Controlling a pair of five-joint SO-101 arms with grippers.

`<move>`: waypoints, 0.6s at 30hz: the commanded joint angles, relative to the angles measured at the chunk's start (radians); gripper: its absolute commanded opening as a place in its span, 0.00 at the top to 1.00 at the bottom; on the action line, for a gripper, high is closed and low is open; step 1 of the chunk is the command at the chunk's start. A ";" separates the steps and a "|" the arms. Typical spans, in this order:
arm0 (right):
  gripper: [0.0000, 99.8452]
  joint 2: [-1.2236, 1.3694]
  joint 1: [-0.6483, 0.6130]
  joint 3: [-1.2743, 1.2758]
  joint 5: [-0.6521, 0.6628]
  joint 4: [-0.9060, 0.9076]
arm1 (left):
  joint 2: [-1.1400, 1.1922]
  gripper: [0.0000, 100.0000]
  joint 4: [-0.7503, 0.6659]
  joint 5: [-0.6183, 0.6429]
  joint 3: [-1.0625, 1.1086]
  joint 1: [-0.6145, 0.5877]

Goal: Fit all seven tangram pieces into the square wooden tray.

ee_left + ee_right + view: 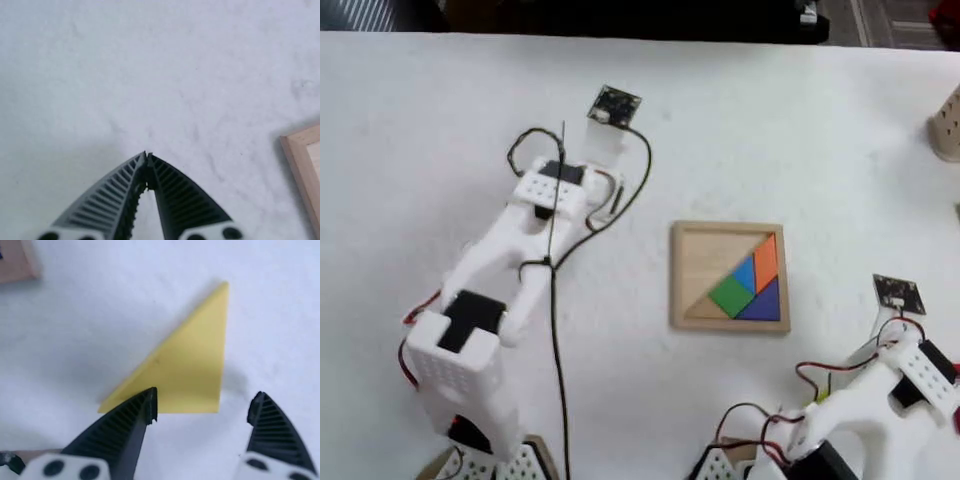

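1. Tabletop, white and faintly mottled, is bearing both arms and the puzzle.
2. Left arm is stretching across the table's left half in the high view, with black cables looping beside its wrist.
3. Right arm is sitting at the near right edge of the high view, just past the tray's near right corner.
4. Square wooden tray is lying flat between the two arms, with bare wood showing over about half of its floor.
5. Yellow triangle is lying flat on the table outside the tray, directly under the right arm's wrist camera.
6. Five pieces are sitting inside the tray, packed against its right side and near side. An orange piece, a light blue piece, a green piece, a dark blue piece and a tan piece are touching one another.
7. Right gripper is gaping wide above the yellow triangle. One fingertip is overlapping the triangle's long tapering corner and the other is hanging just off its opposite corner.
8. Left gripper is pressing its fingertips together over bare table, with the tray's edge lying near, off to one side.
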 commanded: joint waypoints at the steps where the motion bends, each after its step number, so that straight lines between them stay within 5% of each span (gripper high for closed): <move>1: 0.71 0.019 -0.058 0.003 -0.014 -0.027 | -0.010 0.98 -0.028 -0.029 -0.011 -0.010; 6: 0.71 0.021 -0.128 -0.037 -0.137 -0.111 | -0.010 0.98 -0.028 -0.029 -0.011 -0.010; 18: 0.71 0.242 -0.116 -0.158 -0.144 -0.209 | -0.013 0.98 -0.028 -0.029 -0.011 -0.010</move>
